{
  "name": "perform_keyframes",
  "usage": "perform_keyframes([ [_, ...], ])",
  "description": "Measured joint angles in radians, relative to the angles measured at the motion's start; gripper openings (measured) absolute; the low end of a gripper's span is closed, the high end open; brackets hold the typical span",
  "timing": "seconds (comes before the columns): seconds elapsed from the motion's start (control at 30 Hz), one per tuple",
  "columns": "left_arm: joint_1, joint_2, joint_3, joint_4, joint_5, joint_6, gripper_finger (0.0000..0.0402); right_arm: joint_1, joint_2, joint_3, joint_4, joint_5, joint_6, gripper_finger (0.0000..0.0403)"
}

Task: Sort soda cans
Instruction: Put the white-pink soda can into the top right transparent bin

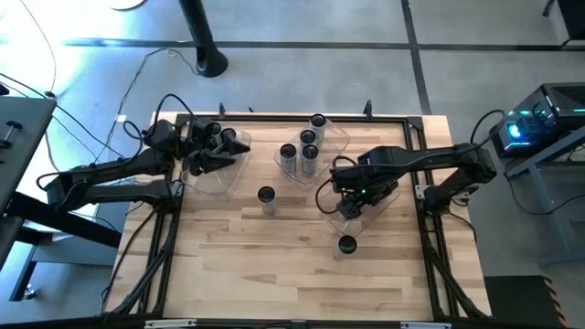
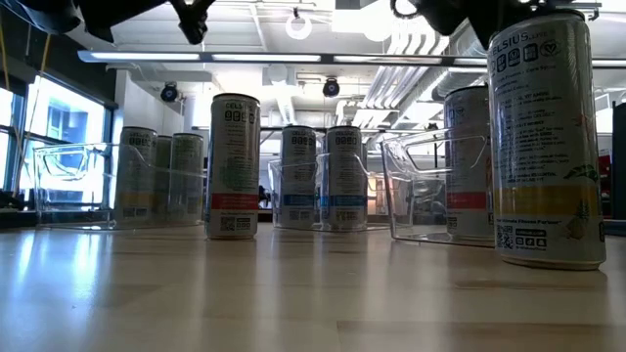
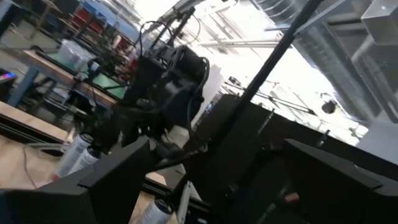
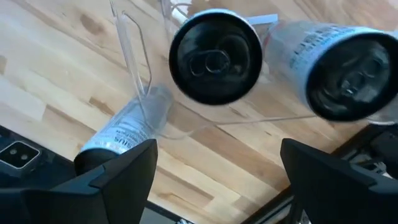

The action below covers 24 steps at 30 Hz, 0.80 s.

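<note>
Soda cans with dark tops stand in three clear bins and loose on the wooden table. My right gripper [image 4: 217, 180] hangs open, pointing down, above the right bin [image 4: 134, 56], where two cans [image 4: 216, 56] [image 4: 348, 71] stand upright; nothing is between its fingers. My left gripper [image 3: 217, 186] is open and points about level over the left bin [image 1: 215, 178], also holding nothing. The middle bin [image 1: 340, 137] has several cans [image 1: 308, 139]. One loose can [image 1: 266, 196] stands mid-table and another [image 1: 346, 245] stands nearer the front.
The low view shows the front loose can [image 2: 543, 137] tall at the right and the mid-table can [image 2: 235, 166] ahead of the bins. A black frame rail [image 1: 430, 228] edges the table. Bare wood [image 1: 274, 274] lies along the near side.
</note>
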Motion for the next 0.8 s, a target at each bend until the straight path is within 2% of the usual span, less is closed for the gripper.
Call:
perform_keyframes([
  [0.17, 0.010, 0.000, 0.000, -0.013, 0.070, -0.024, 0.0358, 0.029, 0.000, 0.053, -0.036, 0.006, 0.014, 0.0336],
  [0.3, -0.032, 0.000, 0.001, -0.099, 0.055, 0.002, 0.0358, 0.051, 0.000, 0.099, -0.036, 0.007, 0.019, 0.0336],
  [0.47, -0.101, 0.003, 0.001, -0.343, -0.053, 0.137, 0.0358, 0.075, 0.000, 0.176, -0.059, 0.062, 0.039, 0.0336],
  [0.63, -0.153, 0.010, 0.004, -0.396, -0.083, 0.191, 0.0358, 0.089, 0.000, 0.251, -0.070, 0.156, 0.059, 0.0336],
  [0.7, -0.170, 0.010, 0.024, -0.443, -0.131, 0.237, 0.0358, 0.091, 0.000, 0.271, -0.069, 0.189, 0.059, 0.0336],
  [0.8, -0.197, 0.012, 0.071, -0.619, -0.228, 0.349, 0.0358, 0.091, 0.000, 0.284, -0.071, 0.237, 0.059, 0.0336],
])
